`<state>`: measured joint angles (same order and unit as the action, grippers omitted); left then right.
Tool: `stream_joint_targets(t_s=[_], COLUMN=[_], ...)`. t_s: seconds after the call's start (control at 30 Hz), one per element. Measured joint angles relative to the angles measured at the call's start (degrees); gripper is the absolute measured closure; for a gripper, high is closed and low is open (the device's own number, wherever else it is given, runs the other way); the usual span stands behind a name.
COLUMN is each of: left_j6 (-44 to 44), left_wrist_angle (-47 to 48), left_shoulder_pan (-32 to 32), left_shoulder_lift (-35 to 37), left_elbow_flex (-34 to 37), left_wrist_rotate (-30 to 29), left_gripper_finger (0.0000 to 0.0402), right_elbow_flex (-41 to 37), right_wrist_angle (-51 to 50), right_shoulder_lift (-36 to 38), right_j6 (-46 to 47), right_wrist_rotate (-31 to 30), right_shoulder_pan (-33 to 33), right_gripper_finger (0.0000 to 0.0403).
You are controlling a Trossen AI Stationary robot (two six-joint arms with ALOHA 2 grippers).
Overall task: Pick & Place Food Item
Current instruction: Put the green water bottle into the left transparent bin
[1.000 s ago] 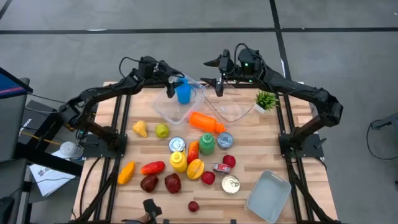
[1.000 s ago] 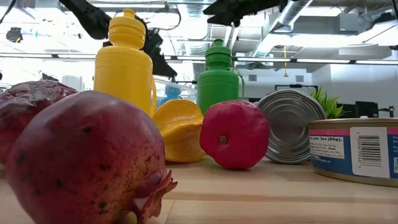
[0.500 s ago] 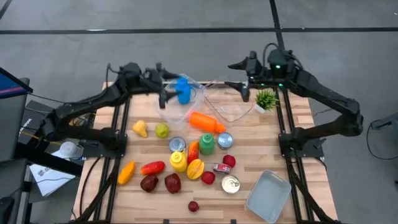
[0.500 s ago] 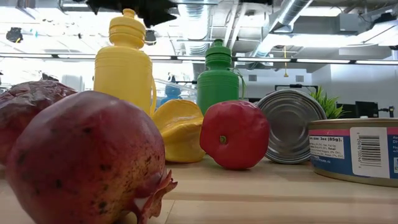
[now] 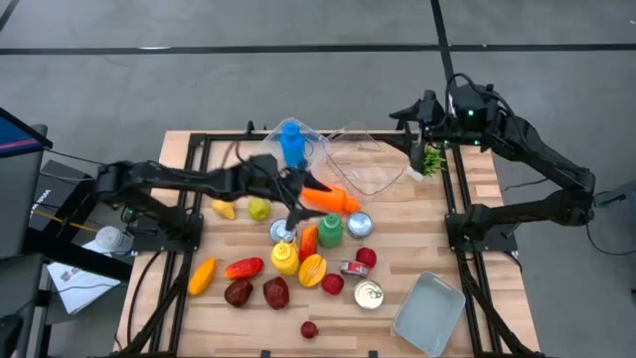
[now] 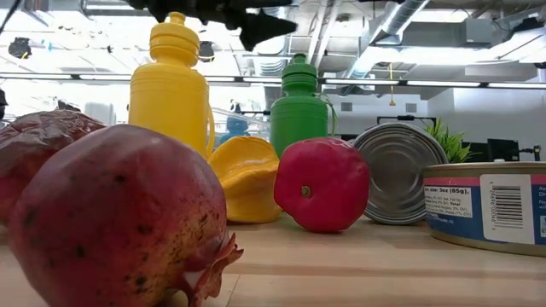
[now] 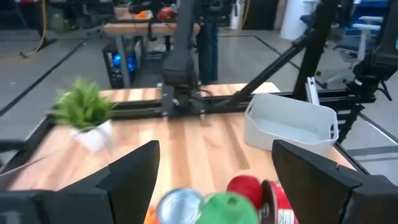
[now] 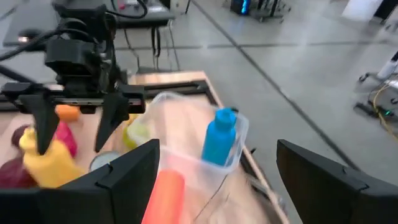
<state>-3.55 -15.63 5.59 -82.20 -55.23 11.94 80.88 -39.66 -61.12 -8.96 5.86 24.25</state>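
My left gripper (image 5: 295,196) hangs open over the middle of the table, above the left end of an orange bottle (image 5: 333,198) that lies on its side. Nothing is between its fingers. In its wrist view a green bottle's top (image 7: 229,205) and a can (image 7: 179,205) show below. A blue bottle (image 5: 291,144) stands upright in a clear container (image 5: 260,171) at the far edge. My right gripper (image 5: 409,129) is open, high at the far right, by a small plant (image 5: 427,159). From the right wrist view my left gripper (image 8: 73,124) shows with its fingers apart.
Near the middle stand a yellow bottle (image 5: 284,257) and a green bottle (image 5: 330,229) among several cans and fruits. A pomegranate (image 6: 111,222) fills the low view's front. A grey tray (image 5: 429,313) sits at the near right. A second clear container (image 5: 368,169) lies at the far middle.
My left gripper has swung away from the blue bottle at the far edge toward the middle of the table, and now hangs over the orange bottle. My right gripper has drawn back from the clear containers toward the table's right edge. The blue bottle has stayed upright in its container.
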Motion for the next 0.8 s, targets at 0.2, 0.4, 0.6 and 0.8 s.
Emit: stream_joint_targets(t_s=[0.2,0.4,0.6,0.8], left_j6=[4.1,3.6,3.5,3.4], left_wrist_angle=[-0.8,1.5,6.4,7.2], left_shoulder_pan=[-3.2,-4.9,-4.8,-5.2], left_shoulder_lift=[-6.1,-9.6,-9.4,-9.3], left_elbow_flex=[-2.4,-5.0,-5.0,-5.0], left_wrist_rotate=[-2.1,-5.2,-9.0,-9.0], left_gripper_finger=[0.0104,0.0104,0.0118,0.015], right_elbow_flex=[0.0,0.0,0.0,0.0], right_wrist_angle=[-4.2,-7.2,-8.7,-9.3], right_shoulder_lift=[0.5,0.5,0.7,1.3], right_j6=[-0.4,-0.6,-0.7,-1.1], right_wrist_rotate=[0.0,0.1,0.2,0.2], right_shoulder_pan=[-1.9,-3.6,-5.2,-5.5], right_gripper_finger=[0.009,0.009,0.009,0.009])
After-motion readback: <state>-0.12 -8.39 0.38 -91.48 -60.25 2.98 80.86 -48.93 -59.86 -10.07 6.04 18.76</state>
